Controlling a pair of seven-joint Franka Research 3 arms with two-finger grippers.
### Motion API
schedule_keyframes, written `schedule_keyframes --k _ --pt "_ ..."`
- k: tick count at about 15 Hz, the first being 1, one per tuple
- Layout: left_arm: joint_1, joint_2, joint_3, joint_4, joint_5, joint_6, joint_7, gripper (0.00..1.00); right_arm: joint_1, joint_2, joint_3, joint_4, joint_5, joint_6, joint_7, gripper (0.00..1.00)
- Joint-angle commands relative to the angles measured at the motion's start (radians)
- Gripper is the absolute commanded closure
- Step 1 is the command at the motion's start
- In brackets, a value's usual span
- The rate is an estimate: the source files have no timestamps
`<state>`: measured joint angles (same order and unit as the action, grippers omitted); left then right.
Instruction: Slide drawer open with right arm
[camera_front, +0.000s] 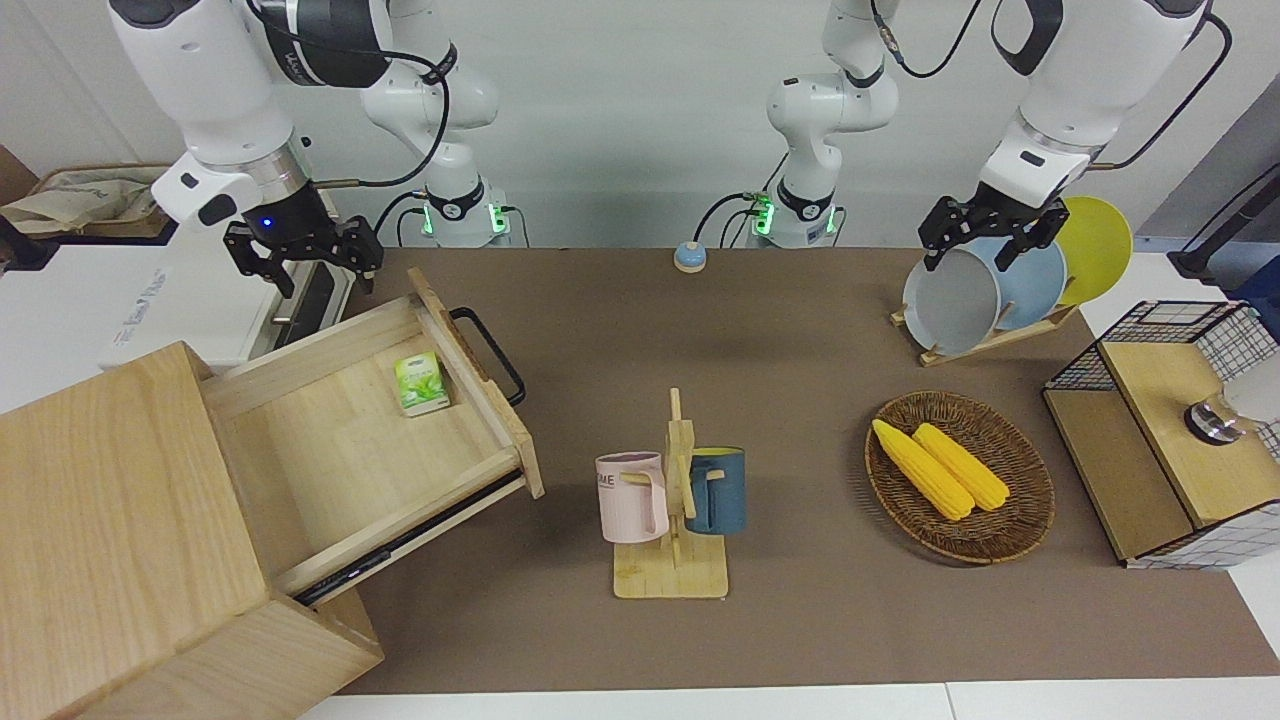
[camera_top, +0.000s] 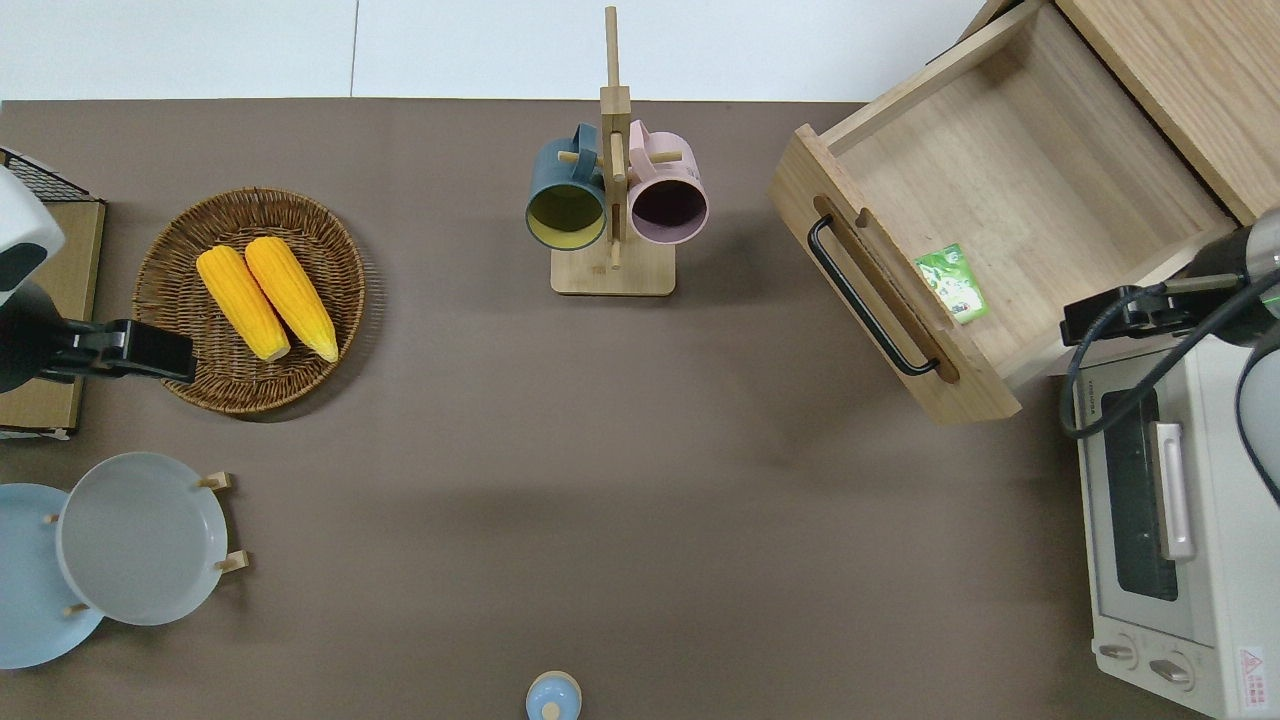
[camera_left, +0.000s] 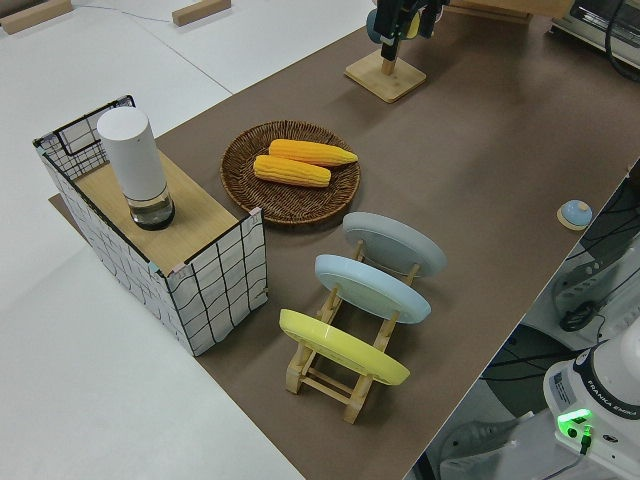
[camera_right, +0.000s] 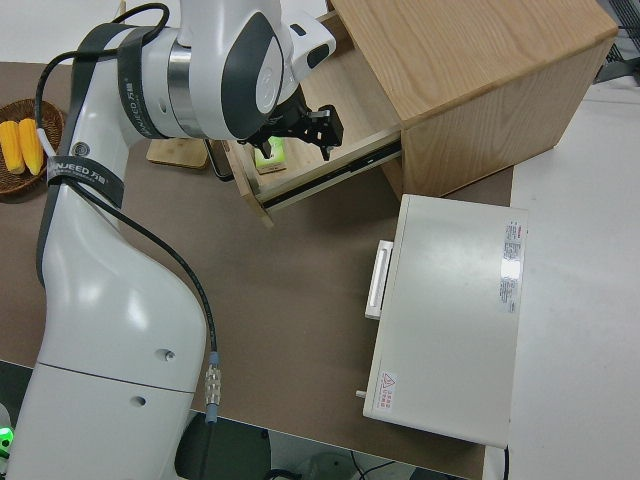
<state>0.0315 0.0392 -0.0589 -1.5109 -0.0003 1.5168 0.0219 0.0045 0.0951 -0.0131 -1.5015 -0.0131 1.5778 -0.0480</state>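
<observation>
The drawer (camera_front: 370, 430) stands pulled well out of its pale wooden box (camera_front: 110, 520) at the right arm's end of the table, and I judge the sliding done or nearly so. It looks stiff and fairly heavy, running on side rails, so it should move only straight along them. The black loop handle (camera_front: 490, 352) on its front is the place to grip: rigid, thin, with room for a finger inside. A small green packet (camera_front: 420, 386) lies inside against the front panel, light enough to shift with any jerk.

My right gripper (camera_front: 300, 262) is up in the air with its fingers spread, pinching nothing; overhead it seems to sit over the drawer's edge beside the white toaster oven (camera_top: 1170, 520), though the cable hides much of it. The left arm is parked, and I cannot tell how its claw stands.
</observation>
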Motion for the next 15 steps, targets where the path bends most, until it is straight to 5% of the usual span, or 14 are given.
schedule_keyframes --k 1,15 --pt "0.005 0.011 -0.007 0.024 0.017 -0.020 0.010 0.01 -0.015 0.014 0.008 -0.011 -0.013 0.021 0.063 0.013" --pt "0.005 0.011 -0.007 0.026 0.017 -0.020 0.010 0.01 0.051 0.005 -0.010 -0.010 -0.024 0.017 0.046 0.013"
